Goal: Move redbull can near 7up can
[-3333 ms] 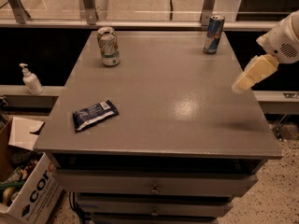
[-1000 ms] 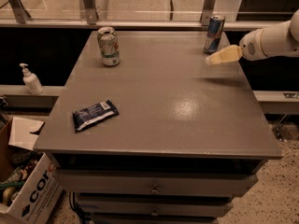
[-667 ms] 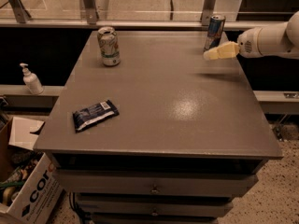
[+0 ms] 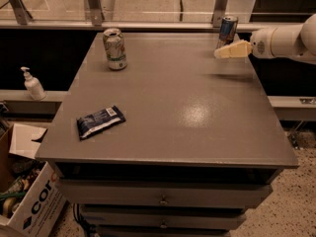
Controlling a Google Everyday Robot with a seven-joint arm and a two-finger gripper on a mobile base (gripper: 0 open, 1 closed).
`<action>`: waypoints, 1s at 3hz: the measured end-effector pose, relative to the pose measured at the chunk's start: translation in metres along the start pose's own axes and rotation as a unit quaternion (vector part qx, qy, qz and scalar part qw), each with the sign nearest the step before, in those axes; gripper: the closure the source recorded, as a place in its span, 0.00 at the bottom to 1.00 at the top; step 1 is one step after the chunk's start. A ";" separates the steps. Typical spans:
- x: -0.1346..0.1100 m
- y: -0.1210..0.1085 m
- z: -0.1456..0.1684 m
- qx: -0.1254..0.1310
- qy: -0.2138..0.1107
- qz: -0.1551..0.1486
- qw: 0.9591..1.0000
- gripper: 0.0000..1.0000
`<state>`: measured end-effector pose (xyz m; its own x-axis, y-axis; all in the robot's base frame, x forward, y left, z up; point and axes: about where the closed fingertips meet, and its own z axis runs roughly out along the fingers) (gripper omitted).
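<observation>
gripper (image 4: 223, 52): far right of the table, just above the top, pointing left. Its tip sits on the near side of the redbull can, level with the can's base. Can't tell if they touch.
gripper state: can't tell whether spread or pressed together. It reads as one cream wedge from this angle.
arm (image 4: 282, 41): white, comes in from the right edge of the view, roughly level.
redbull can (image 4: 227, 30): upright at the far right corner of the table, just behind the gripper tip. Blue and silver, silver top.
7up can (image 4: 114, 48): upright on the far left part of the table, well apart from the redbull can. White with green markings, slightly dented.
table (image 4: 173, 107): grey top, with a glare patch right of centre.
drawers (image 4: 163, 194): stacked under the top on the near face, small knobs.
snack packet (image 4: 100, 121): dark blue, lying flat on the near left of the top, angled.
pump bottle (image 4: 33, 84): white, on a ledge left of the table.
cardboard box (image 4: 34, 204): on the floor at near left, open, black lettering on the side.
metal posts (image 4: 94, 4): behind the far edge, pale floor beyond.
</observation>
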<state>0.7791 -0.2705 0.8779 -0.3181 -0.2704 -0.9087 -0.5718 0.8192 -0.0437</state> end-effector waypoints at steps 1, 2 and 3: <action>-0.001 0.000 0.005 0.002 -0.018 0.007 1.000 0.00; -0.008 -0.005 0.021 0.008 -0.047 0.010 0.999 0.00; -0.014 -0.012 0.038 0.015 -0.072 0.005 0.997 0.00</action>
<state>0.8189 -0.2575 0.8752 -0.2114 -0.1882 -0.9591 -0.5449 0.8373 -0.0442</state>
